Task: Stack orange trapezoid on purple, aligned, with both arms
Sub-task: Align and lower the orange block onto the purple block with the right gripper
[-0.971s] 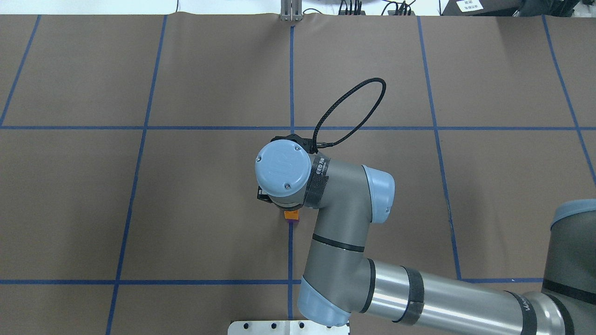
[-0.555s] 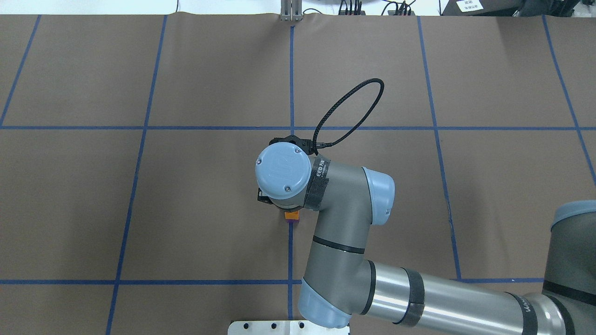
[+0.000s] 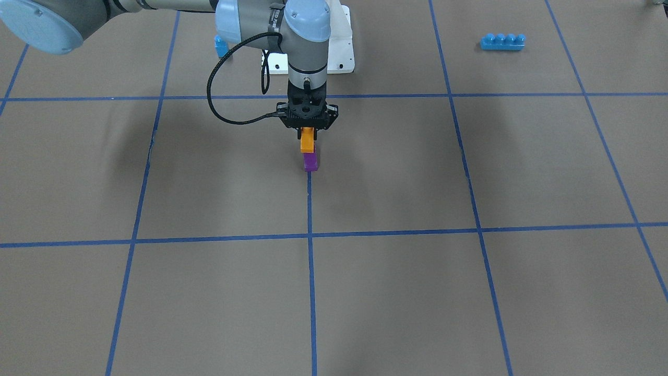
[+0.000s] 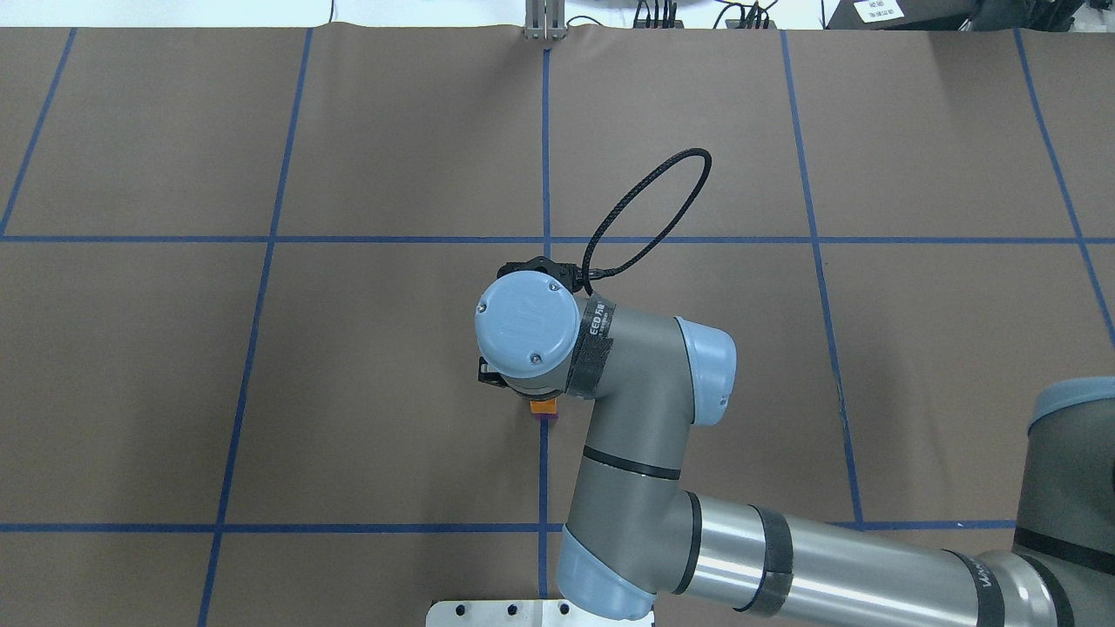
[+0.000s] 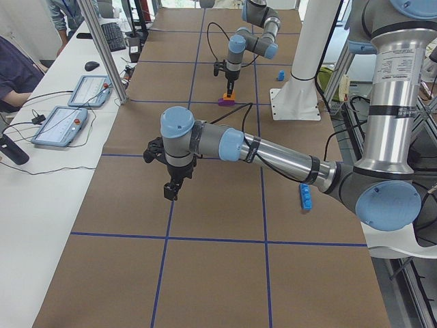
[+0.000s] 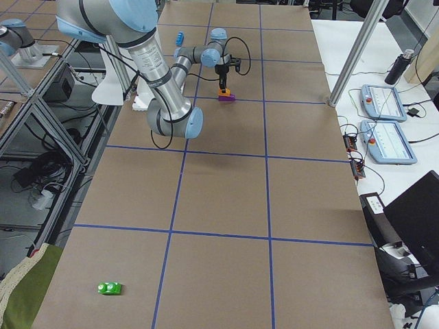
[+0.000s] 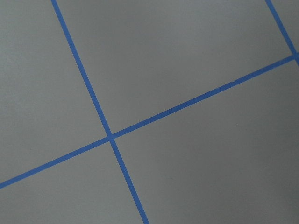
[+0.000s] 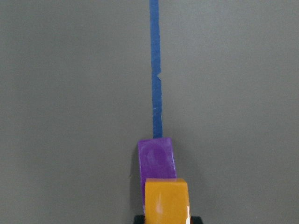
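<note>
My right gripper is shut on the orange trapezoid and holds it upright just over the purple block, which sits on the table at the end of a blue tape line. I cannot tell whether the two blocks touch. In the right wrist view the orange trapezoid overlaps the near part of the purple block. From overhead the wrist hides the gripper; only an orange edge and a purple sliver show. My left gripper hangs above bare table far from the blocks; I cannot tell whether it is open or shut.
A long blue four-stud brick lies on my left side of the table. A small blue block sits beside the white pedestal. A small green object lies at the table's far right end.
My right wrist has shifted slightly toward me, and the orange trapezoid has come a little further over the purple block.
</note>
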`<state>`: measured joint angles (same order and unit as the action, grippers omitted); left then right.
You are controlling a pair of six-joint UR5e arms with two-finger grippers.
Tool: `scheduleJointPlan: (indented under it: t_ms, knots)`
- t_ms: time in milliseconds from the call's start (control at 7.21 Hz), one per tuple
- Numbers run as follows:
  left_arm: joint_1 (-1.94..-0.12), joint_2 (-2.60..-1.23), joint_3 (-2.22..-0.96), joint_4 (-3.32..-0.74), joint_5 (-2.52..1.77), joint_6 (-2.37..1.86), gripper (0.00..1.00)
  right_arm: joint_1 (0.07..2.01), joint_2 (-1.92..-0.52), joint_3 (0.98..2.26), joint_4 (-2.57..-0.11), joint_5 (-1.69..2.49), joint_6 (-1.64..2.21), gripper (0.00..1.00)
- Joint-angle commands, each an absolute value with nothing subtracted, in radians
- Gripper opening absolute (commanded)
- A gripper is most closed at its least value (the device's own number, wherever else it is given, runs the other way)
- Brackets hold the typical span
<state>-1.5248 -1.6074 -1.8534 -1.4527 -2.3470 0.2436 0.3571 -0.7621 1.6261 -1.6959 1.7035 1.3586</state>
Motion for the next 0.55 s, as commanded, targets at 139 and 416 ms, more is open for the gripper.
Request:
scheduleJointPlan:
  t_ms: [139, 416]
  knots:
    - [-1.525, -1.609, -1.852, -1.453, -2.347, 0.242, 1.0, 0.354, -0.765, 1.634, -1.694, 1.7, 1.351, 0.99]
    - [-1.525, -1.609, -1.85, -1.453, -2.347, 0.242, 1.0, 0.362, -0.768, 1.676, -1.698, 1.704, 1.35, 0.99]
